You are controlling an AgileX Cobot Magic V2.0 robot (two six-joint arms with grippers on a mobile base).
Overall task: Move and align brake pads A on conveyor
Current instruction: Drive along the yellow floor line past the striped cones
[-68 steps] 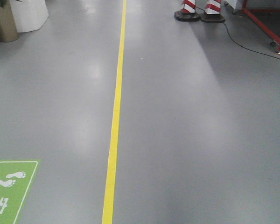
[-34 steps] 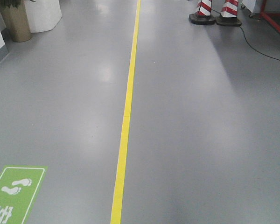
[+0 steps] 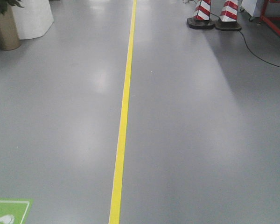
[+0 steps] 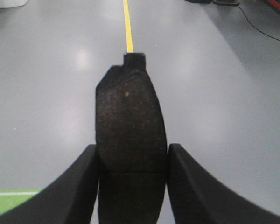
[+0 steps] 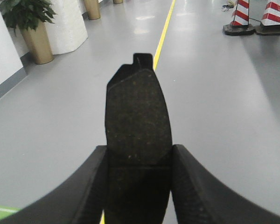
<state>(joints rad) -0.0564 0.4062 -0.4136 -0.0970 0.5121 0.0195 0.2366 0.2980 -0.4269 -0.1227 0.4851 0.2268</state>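
Front view: a yellow line (image 3: 123,116) runs up the middle of the grey floor (image 3: 196,140). Right of the line, at its far end, two red-and-white striped cones (image 3: 203,15) stand side by side. A black cable (image 3: 259,53) trails away from them, further from the line, and the corner of a red frame (image 3: 276,25) shows beyond it. Left of the line's far end stand a planter (image 3: 4,30) and a white column (image 3: 32,16). A green floor sign (image 3: 7,211) lies left of the line's near end.

Left wrist view: the left gripper (image 4: 131,148) is closed narrowly on a brake pad (image 4: 129,109). Both black fingers (image 4: 79,186) press against the pad's long edges. The pad sticks out forward past the fingertips, dark speckled face up. Its small tab covers the yellow line, which goes on beyond it.

Right wrist view: the right gripper (image 5: 138,149) is clamped in the same way on a second brake pad (image 5: 137,105). The fingers touch its two sides and its tabbed end points forward. This pad also sits over the yellow line. The cones are right of the line and the planter and column left of it.
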